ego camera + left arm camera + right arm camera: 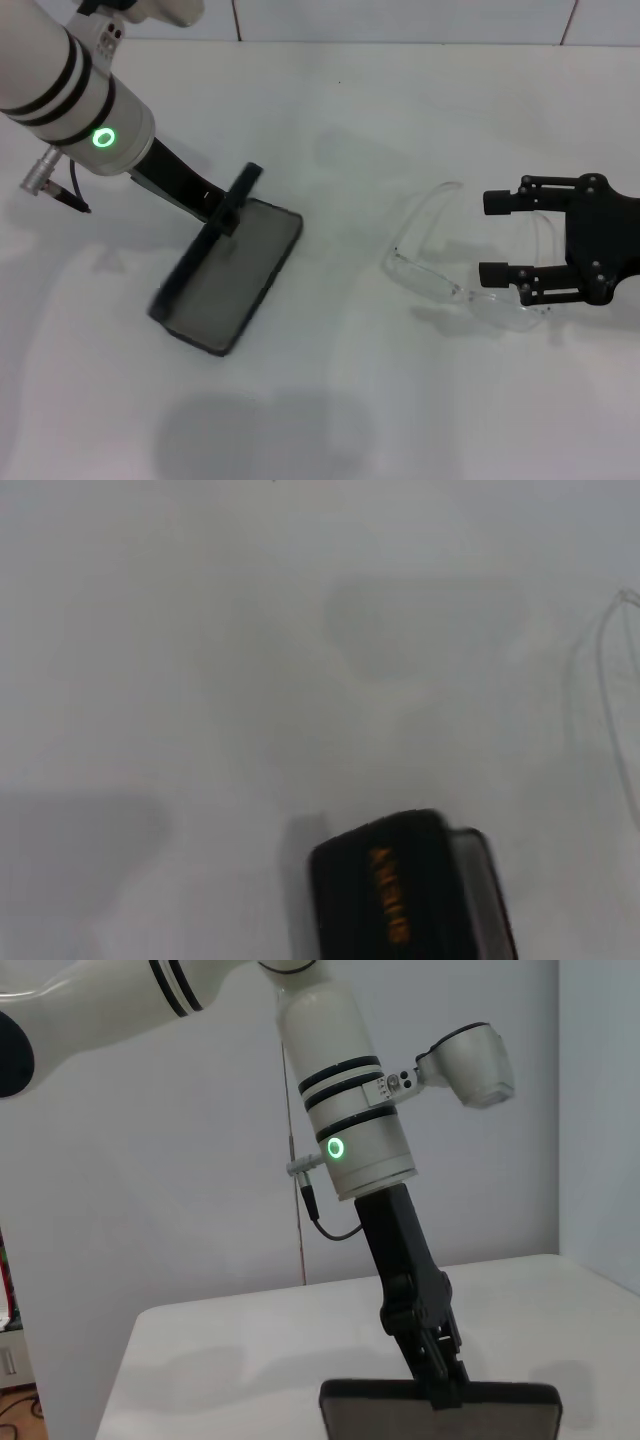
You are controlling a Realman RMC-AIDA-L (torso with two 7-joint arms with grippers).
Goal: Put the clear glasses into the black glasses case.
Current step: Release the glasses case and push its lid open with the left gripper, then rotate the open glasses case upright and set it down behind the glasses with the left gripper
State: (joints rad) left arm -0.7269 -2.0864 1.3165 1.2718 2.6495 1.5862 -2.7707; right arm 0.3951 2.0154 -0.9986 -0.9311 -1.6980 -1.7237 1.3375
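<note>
Glasses (440, 262) on table below right fingers (500, 272)

The left arm (350, 1120) comes down from up top, white with black bands and a glowing green ring. Its black left gripper (440, 1375) is closing on the top edge of the open black glasses case (440, 1412), lid standing upright on the white table (250, 1350).
</note>
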